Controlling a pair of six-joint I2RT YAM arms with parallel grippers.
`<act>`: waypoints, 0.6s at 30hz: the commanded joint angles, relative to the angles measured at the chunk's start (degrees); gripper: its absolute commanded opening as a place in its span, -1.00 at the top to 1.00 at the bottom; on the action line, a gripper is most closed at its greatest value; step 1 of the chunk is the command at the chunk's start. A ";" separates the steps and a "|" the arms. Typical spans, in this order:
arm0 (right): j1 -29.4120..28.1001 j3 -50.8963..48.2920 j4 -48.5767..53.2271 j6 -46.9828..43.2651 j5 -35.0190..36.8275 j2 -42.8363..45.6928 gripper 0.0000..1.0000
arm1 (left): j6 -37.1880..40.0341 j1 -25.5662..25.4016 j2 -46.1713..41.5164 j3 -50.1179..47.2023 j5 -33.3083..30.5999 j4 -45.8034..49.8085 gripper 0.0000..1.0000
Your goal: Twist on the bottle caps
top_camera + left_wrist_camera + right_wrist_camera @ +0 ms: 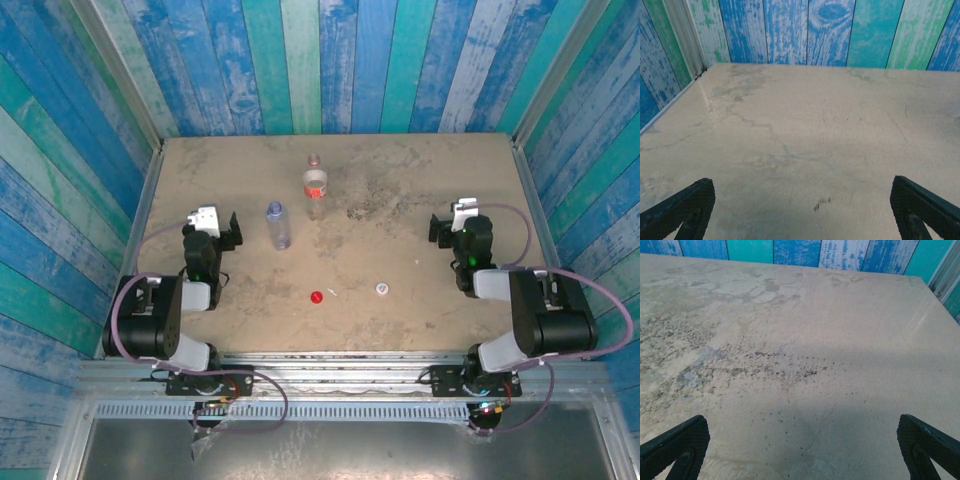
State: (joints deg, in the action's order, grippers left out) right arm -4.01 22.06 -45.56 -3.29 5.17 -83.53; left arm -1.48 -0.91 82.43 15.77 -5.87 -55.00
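Two clear bottles stand mid-table in the top view: one with a red-and-white label (315, 188) and, to its left and nearer, a plain bluish one (278, 225). A red cap (316, 296) and a white cap (382, 289) lie loose on the table nearer the arms. My left gripper (212, 218) is raised at the left, a little left of the bluish bottle. Its fingers (685, 205) are spread wide over bare table, and the left gripper (802, 200) is open and empty. My right gripper (460, 217) sits at the right, open (802, 445) over speckled tabletop.
The beige tabletop (400, 190) is walled by blue and green planks (330, 60) at the back and both sides. A metal rail (340, 362) runs along the near edge by the arm bases. A dark speckled patch (375, 208) marks the table right of the labelled bottle.
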 commanded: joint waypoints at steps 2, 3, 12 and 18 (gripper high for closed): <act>-0.83 1.68 7.70 -2.01 -2.89 8.65 -1.00 | -0.30 -1.75 -10.99 2.59 -5.07 8.97 -0.87; -1.15 2.03 9.24 -2.45 -3.52 10.19 -1.00 | 0.31 -2.56 -13.73 2.98 -6.47 10.58 -0.88; -2.31 7.68 24.76 -0.66 -15.95 23.05 -1.00 | 5.78 -15.12 -29.90 5.74 -9.08 20.45 -0.87; -2.65 10.34 29.73 -2.75 -28.97 25.77 -1.00 | 10.32 -23.06 -37.32 1.16 0.86 21.70 -0.88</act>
State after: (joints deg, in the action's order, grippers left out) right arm -6.24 30.57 -21.17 -4.93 -14.50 -58.78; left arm 5.15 -21.54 47.79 19.79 -10.85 -35.79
